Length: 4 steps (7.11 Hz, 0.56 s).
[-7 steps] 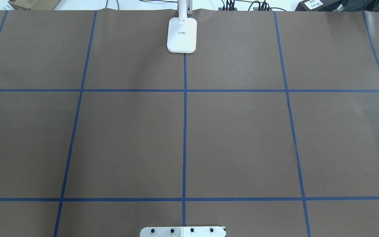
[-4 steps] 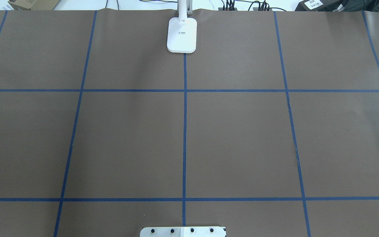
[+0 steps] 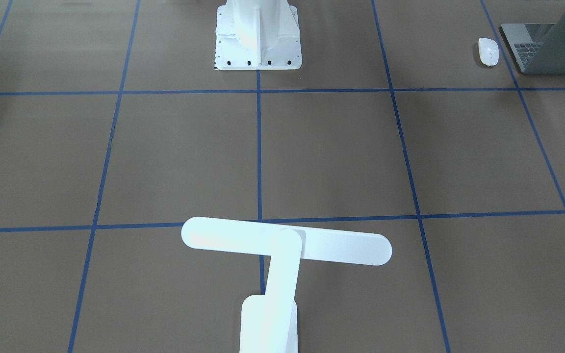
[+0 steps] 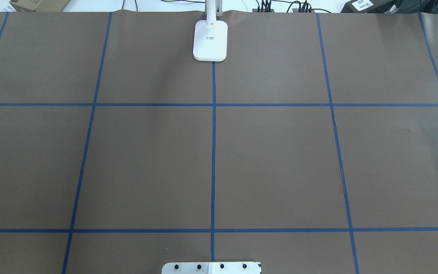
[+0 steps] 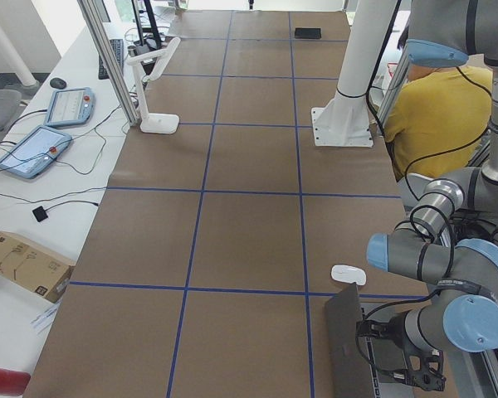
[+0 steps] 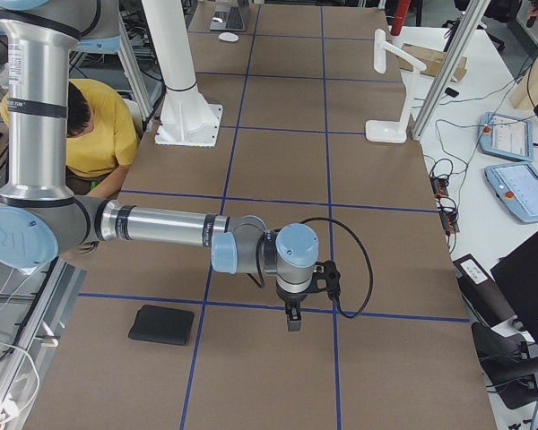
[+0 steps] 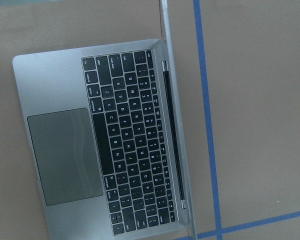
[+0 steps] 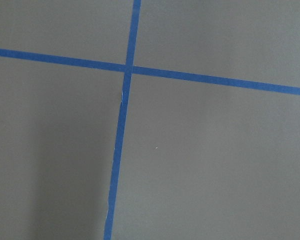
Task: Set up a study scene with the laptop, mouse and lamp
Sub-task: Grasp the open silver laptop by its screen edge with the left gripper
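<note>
The laptop (image 7: 105, 145) is sitting open at the robot's left end of the surface (image 4: 280, 160), the mouse (image 5: 349, 274) lying just beside it, and the left end effector (image 5: 423, 377) is hanging close by its raised lid, while the right end effector (image 6: 292, 321) is hovering well apart — both are open and empty.

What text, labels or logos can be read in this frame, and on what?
On the laptop: white key legends, sideways, too small to quote.
On the lamp foot: two tiny printed lines, unreadable.
On the black box beyond the table: white label, blurred.
No text reads clearly.
</note>
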### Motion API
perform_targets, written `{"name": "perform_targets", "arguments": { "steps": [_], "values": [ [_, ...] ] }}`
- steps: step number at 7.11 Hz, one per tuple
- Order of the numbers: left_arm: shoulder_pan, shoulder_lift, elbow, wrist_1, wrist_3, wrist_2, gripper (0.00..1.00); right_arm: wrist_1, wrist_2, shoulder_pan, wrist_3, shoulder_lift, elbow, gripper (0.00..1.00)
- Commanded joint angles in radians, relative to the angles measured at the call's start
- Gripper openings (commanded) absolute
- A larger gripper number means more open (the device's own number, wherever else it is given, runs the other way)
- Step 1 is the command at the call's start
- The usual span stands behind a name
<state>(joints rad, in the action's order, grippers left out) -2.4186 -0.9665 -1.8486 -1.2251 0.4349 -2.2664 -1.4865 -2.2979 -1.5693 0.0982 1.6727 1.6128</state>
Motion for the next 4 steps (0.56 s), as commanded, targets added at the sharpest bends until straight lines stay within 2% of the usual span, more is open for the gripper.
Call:
{"name": "perform_targets", "arguments": {
  "steps": [1,2,3,4],
  "values": [
    [-0.01,-0.001,0.101,-0.159,0.059,-0.002,0.99,0.0,0.0,0.0,0.0,-0.001,-0.001,1.0],
    [-0.01,-0.001,0.104,-0.165,0.062,-0.002,0.98,0.0,0.0,0.0,0.0,-0.001,-0.001,1.0],
    [-0.01,-0.001,0.104,-0.163,0.064,-0.002,0.87,0.0,0.0,0.0,0.0,-0.001,-0.001,1.0],
    [-0.01,-0.001,0.106,-0.165,0.073,-0.007,0.6,0.0,0.0,0.0,0.0,-0.001,-0.001,1.0]
  ]
}}
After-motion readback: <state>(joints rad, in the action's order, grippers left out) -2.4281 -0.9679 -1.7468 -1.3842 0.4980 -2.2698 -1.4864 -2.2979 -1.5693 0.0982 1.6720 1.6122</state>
